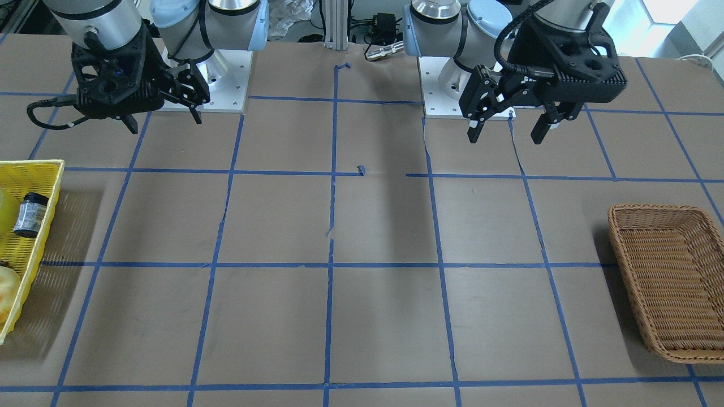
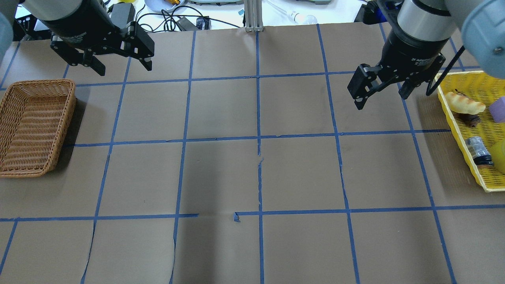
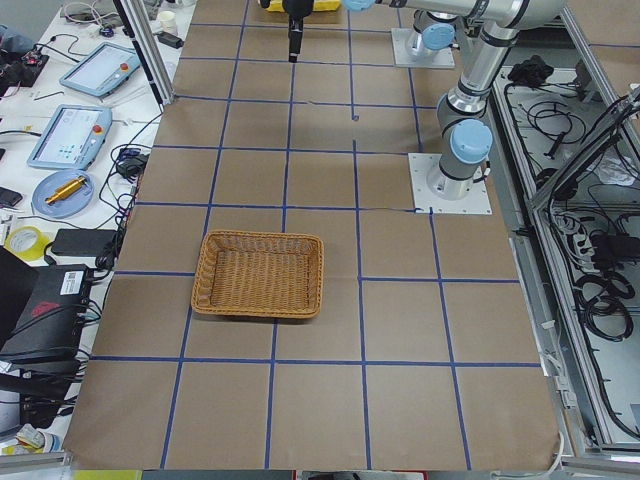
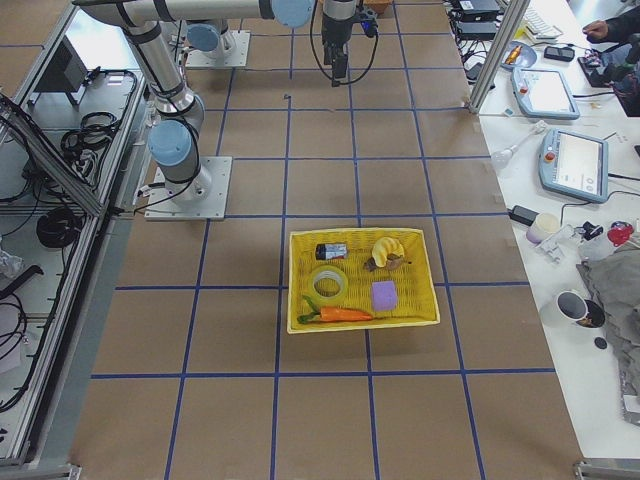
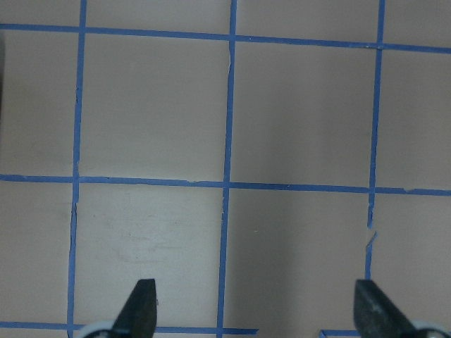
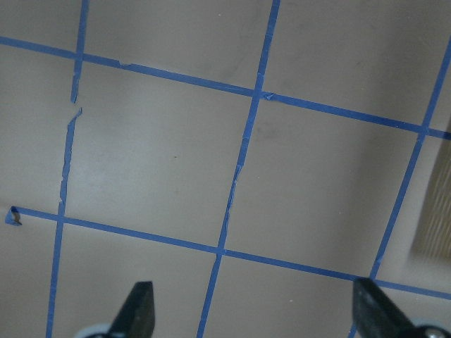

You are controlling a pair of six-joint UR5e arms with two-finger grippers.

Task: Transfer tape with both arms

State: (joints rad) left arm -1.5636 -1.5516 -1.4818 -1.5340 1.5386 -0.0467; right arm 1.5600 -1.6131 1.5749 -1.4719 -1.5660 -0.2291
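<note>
The tape (image 4: 327,283), a translucent yellowish roll, lies flat in the yellow basket (image 4: 292,300) at the table's right end. In the overhead view only a yellow edge of the tape (image 2: 500,157) shows at the frame border. My right gripper (image 2: 380,100) is open and empty, hovering above the table to the left of the yellow basket (image 2: 453,118); it also shows in the front view (image 1: 165,123). My left gripper (image 2: 123,68) is open and empty, hovering near the far left; it also shows in the front view (image 1: 505,135). Both wrist views show only the papered table between open fingers.
A brown wicker basket (image 2: 73,106) sits empty at the left end. The yellow basket also holds a dark bottle (image 2: 478,150), a banana (image 4: 390,248), a purple block (image 4: 385,295) and a carrot (image 4: 338,314). Blue tape strips grid the brown table. Both arm bases stand at the robot's edge.
</note>
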